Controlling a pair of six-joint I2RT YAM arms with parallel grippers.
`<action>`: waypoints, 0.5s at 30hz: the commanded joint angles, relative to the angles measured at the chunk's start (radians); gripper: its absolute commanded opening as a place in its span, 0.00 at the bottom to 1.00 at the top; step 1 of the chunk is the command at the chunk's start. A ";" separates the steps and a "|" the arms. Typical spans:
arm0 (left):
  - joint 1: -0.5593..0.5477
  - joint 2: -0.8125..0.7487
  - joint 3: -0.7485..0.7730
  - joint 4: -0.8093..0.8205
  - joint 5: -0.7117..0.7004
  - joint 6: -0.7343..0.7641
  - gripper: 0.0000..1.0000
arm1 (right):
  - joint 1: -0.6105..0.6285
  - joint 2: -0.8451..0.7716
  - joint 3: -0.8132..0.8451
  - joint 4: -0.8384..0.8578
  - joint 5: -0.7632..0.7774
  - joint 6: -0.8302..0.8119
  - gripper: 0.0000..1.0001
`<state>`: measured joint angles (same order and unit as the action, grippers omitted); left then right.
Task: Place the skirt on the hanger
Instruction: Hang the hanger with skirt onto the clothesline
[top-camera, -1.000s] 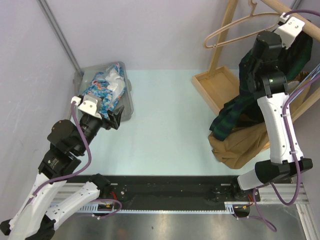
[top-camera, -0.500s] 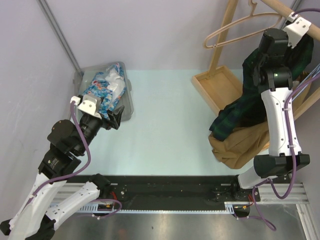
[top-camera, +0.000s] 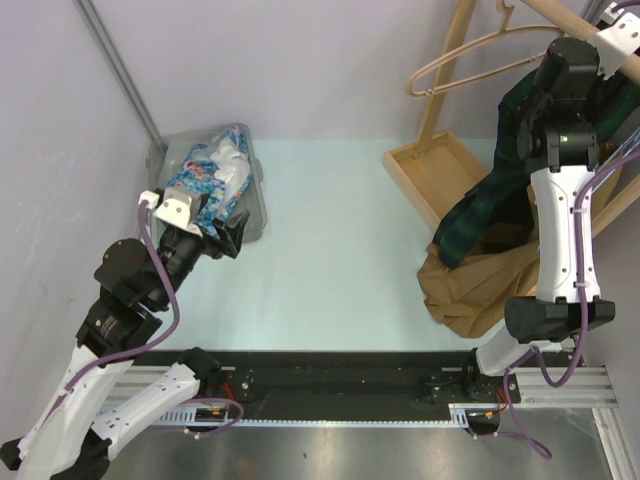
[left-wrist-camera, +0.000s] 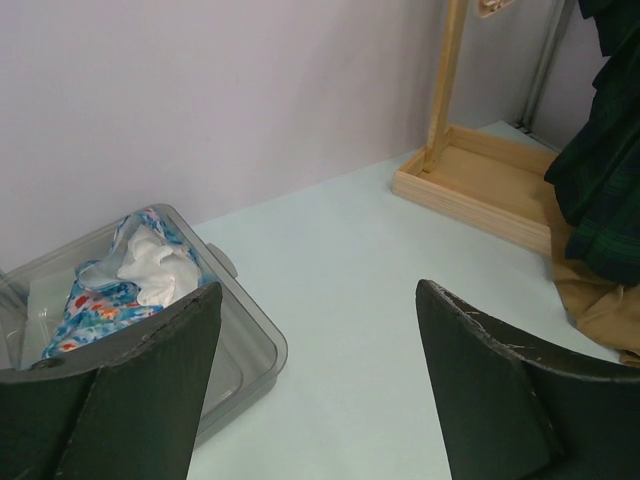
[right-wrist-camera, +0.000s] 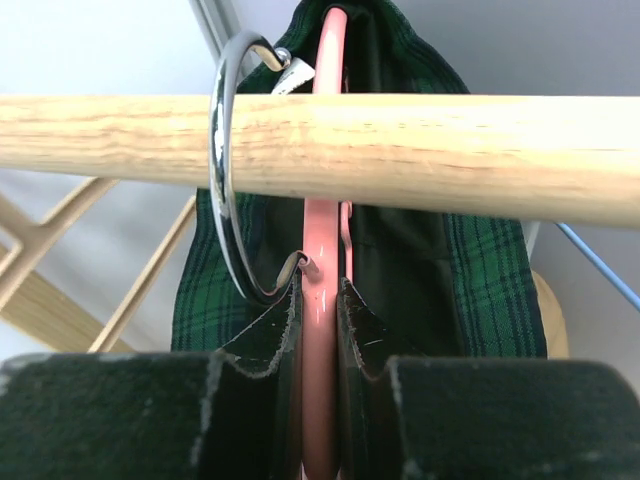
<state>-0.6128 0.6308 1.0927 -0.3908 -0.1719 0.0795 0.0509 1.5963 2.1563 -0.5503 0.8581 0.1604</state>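
My right gripper (right-wrist-camera: 320, 285) is shut on the pink hanger (right-wrist-camera: 320, 330), high at the wooden rail (right-wrist-camera: 430, 145). The hanger's metal hook (right-wrist-camera: 228, 180) curves round the rail. The dark green plaid skirt (right-wrist-camera: 490, 290) hangs from this hanger. In the top view the skirt (top-camera: 490, 200) drapes down beside the right arm, whose gripper (top-camera: 590, 42) is at the rail. My left gripper (left-wrist-camera: 318, 300) is open and empty, high over the table at the left, also seen in the top view (top-camera: 225, 238).
A grey bin (top-camera: 257, 215) with floral cloth (top-camera: 210, 170) stands beside the left gripper. An empty beige hanger (top-camera: 470, 55) hangs on the rail. The rack's wooden base tray (top-camera: 440, 170) and a tan garment (top-camera: 470, 290) lie below the skirt.
My right gripper has risen up and to the right with the hanger and skirt, reaching the rail. The left arm has not moved.
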 joint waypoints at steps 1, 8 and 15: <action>0.002 0.007 0.041 0.023 0.017 -0.030 0.82 | -0.043 0.022 0.060 0.109 -0.049 0.037 0.00; 0.002 -0.005 0.030 0.021 0.011 -0.046 0.83 | -0.129 0.054 0.062 0.043 -0.165 0.136 0.00; 0.002 0.007 0.022 0.023 -0.018 -0.058 0.84 | -0.123 0.001 -0.015 0.026 -0.221 0.166 0.20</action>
<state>-0.6128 0.6331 1.0962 -0.3908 -0.1726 0.0509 -0.0685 1.6638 2.1635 -0.5770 0.6704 0.2813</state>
